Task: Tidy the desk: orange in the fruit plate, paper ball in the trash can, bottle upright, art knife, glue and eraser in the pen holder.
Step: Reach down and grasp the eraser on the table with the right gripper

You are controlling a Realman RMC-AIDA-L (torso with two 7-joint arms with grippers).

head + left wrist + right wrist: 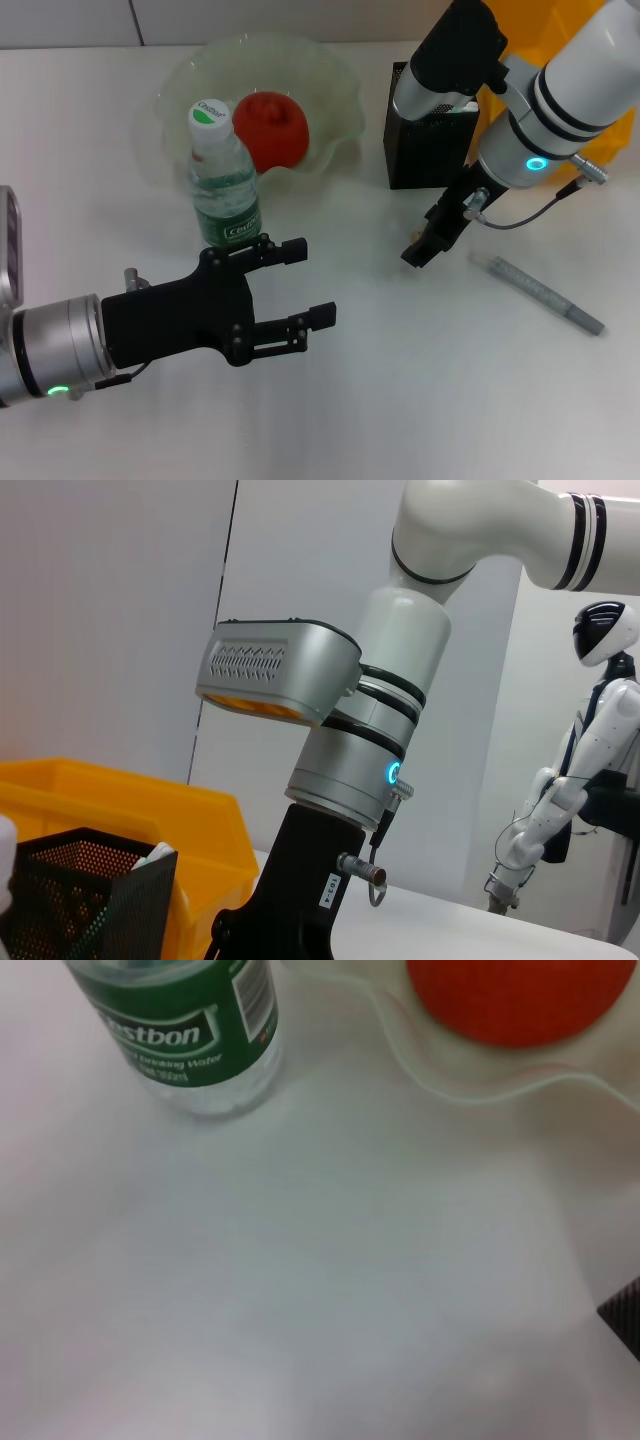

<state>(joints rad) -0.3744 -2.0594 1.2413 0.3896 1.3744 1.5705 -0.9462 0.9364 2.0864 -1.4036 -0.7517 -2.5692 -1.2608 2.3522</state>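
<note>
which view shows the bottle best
The head view: the whole bottle stands upright beside the fruit plate, cap to base. The right wrist view catches only its lower green label. The left wrist view doesn't show it clearly.

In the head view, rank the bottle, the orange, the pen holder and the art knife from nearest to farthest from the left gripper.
1. Bottle: upright, just beyond the left gripper, whose jaws are open.
2. Orange: behind the bottle, in the fruit plate.
3 and 4. Pen holder, far right, and art knife, lying flat on the right: too close to call.

robot lab: humanoid robot (600, 740) beside bare white walls
</note>
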